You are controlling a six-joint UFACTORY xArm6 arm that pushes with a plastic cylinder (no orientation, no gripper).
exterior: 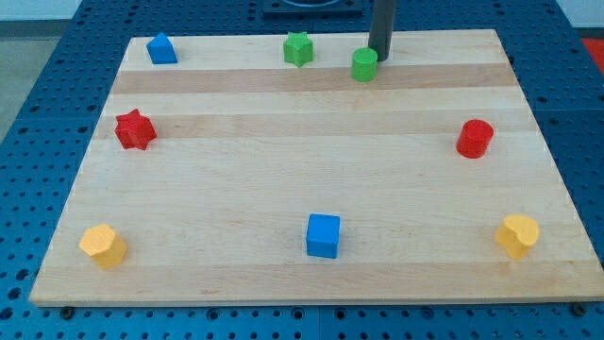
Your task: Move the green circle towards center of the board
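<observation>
My tip (381, 59) touches the smooth green circle (364, 64) on its upper right, on the pale wood-grain table (302, 179). No pincer is fitted.

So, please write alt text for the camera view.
My tip touches the small green cylinder block from the upper right, near the top edge of the wooden board. Seven other coloured blocks sit around the board's edges.
</observation>
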